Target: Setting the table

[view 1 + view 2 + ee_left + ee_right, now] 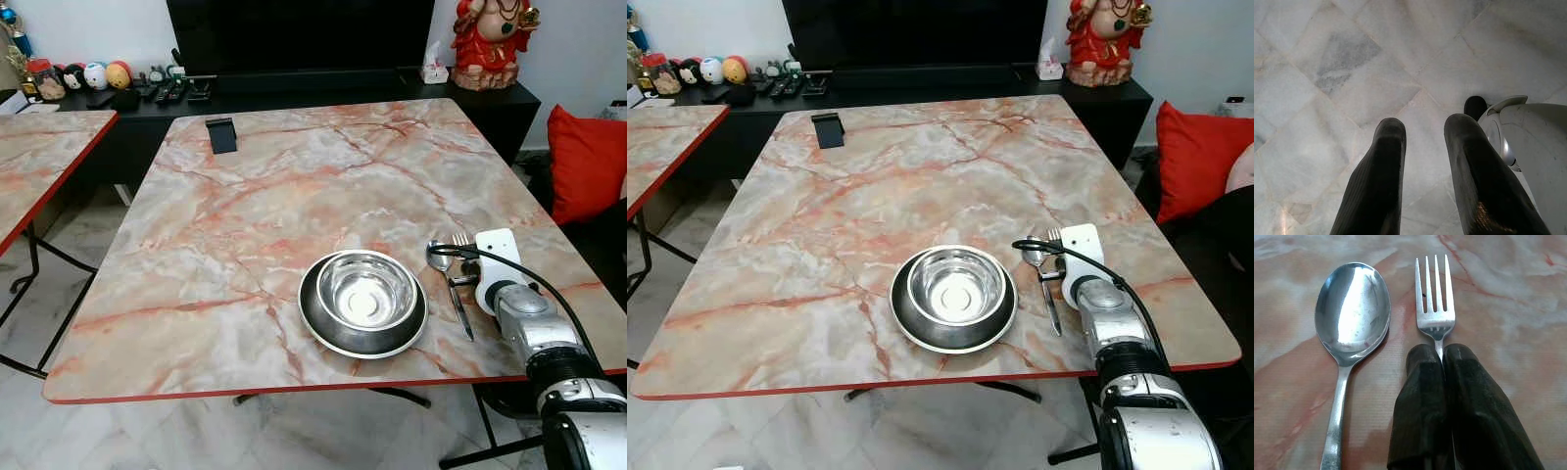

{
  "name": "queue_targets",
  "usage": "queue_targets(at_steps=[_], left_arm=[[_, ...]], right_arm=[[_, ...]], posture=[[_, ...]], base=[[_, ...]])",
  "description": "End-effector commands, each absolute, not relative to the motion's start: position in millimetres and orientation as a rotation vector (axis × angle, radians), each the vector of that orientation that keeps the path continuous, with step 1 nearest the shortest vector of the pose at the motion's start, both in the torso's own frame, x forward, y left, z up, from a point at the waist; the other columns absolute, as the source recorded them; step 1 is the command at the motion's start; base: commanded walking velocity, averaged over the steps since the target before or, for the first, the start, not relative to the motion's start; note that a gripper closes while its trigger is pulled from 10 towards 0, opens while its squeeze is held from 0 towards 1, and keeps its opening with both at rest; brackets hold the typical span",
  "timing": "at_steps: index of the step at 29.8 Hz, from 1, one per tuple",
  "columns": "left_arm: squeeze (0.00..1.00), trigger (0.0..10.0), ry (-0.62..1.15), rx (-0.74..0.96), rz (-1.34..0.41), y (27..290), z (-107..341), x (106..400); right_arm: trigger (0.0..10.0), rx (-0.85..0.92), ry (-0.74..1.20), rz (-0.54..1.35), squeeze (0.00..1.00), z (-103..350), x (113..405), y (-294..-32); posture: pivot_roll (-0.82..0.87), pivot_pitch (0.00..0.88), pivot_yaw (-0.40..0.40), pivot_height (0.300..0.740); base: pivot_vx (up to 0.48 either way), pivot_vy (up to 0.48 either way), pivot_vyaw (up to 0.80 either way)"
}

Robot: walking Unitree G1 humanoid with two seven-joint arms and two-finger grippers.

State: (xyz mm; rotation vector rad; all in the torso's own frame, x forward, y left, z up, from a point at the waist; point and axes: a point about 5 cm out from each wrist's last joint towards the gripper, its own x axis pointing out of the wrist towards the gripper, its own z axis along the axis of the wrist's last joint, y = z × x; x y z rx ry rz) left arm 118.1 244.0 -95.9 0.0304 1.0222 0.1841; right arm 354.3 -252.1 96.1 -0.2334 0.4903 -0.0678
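Fork (1435, 308) pinched in your right gripper (1442, 355), beside the spoon (1352, 313).
Left gripper (1422, 142) hangs open over the floor; cutlery sits right of the bowl (364, 292).

Pretty sure I'm standing in somebody's living-dining room; there's a marble-print folding table (245, 215) with a red edge in front of me, a second one (39, 157) just like it to my left; behind them a long black TV console (294, 93) with remotes (167, 90), little figurines (93, 74), a tissue box (433, 69); a big red statue (490, 39); a red cushion (586, 162); pale marble floor tiles (1352, 63).
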Motion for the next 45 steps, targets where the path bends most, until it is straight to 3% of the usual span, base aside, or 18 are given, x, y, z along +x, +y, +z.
queue_targets(at_steps=[1,18,19,21,22,23,24,27,28,30,31,43,44,45], left_arm=[[0.0,10.0,1.033,0.039,0.176,245.0,-96.4,115.8],[0.0,10.0,1.034,0.041,0.178,245.4,-96.4,115.8],[0.0,10.0,1.033,0.042,0.177,245.3,-96.4,115.8],[0.0,10.0,1.033,0.042,0.177,245.4,-96.3,115.9],[0.0,10.0,1.033,0.042,0.177,245.4,-96.3,115.9],[0.0,10.0,1.033,0.042,0.177,245.4,-96.3,115.9],[0.0,10.0,1.032,0.042,0.177,245.4,-96.3,116.0],[0.0,10.0,1.032,0.042,0.178,245.4,-96.2,116.1],[0.0,10.0,1.032,0.042,0.178,245.5,-96.2,116.1],[0.0,10.0,1.032,0.042,0.178,245.5,-96.2,116.1],[0.0,10.0,1.032,0.042,0.178,245.5,-96.2,116.1],[0.0,10.0,1.033,0.043,0.177,245.7,-96.2,115.9],[0.0,10.0,1.033,0.043,0.177,245.7,-96.2,115.9],[0.0,10.0,1.033,0.043,0.177,245.7,-96.2,115.9]], right_arm=[[10.0,-0.223,0.493,-0.069,0.0,99.7,357.4,-251.1],[10.0,-0.222,0.488,-0.066,0.04,99.7,358.0,-249.5],[10.0,-0.222,0.488,-0.066,0.16,100.0,358.1,-249.5],[10.0,-0.221,0.487,-0.064,0.19,100.0,358.3,-249.2],[10.0,-0.221,0.487,-0.063,0.29,100.1,358.3,-249.1],[10.0,-0.221,0.486,-0.064,0.75,100.1,358.3,-249.1],[10.0,-0.221,0.486,-0.067,0.8,100.3,358.4,-249.3],[10.0,-0.222,0.485,-0.067,0.8,100.4,358.5,-249.2],[10.0,-0.225,0.485,-0.068,0.63,100.5,358.6,-249.1],[10.0,-0.23,0.486,-0.07,0.63,100.6,358.8,-249.1],[10.0,-0.231,0.486,-0.072,0.0,100.6,358.9,-249.2],[10.0,-0.226,0.481,-0.068,0.0,101.3,359.7,-248.1],[10.0,-0.219,0.48,-0.063,1.0,101.3,359.7,-247.6],[10.0,-0.218,0.48,-0.062,1.0,101.4,359.9,-247.2]], posture=[[-0.08,0.0,0.052,0.732],[-0.07,0.0,0.054,0.732],[-0.07,0.0,0.053,0.732],[-0.07,0.0,0.054,0.732],[-0.07,0.0,0.053,0.732],[-0.07,0.0,0.053,0.732],[-0.07,0.0,0.053,0.732],[-0.07,0.0,0.053,0.732],[-0.07,0.0,0.053,0.732],[-0.07,0.0,0.053,0.732],[-0.07,0.0,0.053,0.732],[-0.07,0.0,0.053,0.732],[-0.07,0.0,0.053,0.732],[-0.07,0.0,0.053,0.732]], base=[[0.0,0.0,0.0],[0.0,0.0,0.0],[0.0,0.0,0.0],[0.0,0.0,0.0],[0.0,0.0,0.0],[0.0,0.0,0.0],[0.0,0.0,0.0],[0.0,0.0,0.0],[0.0,0.0,0.0],[0.0,0.0,0.0],[0.0,0.0,0.0],[0.0,0.0,0.0],[0.0,0.0,0.0],[0.0,0.0,0.0]])
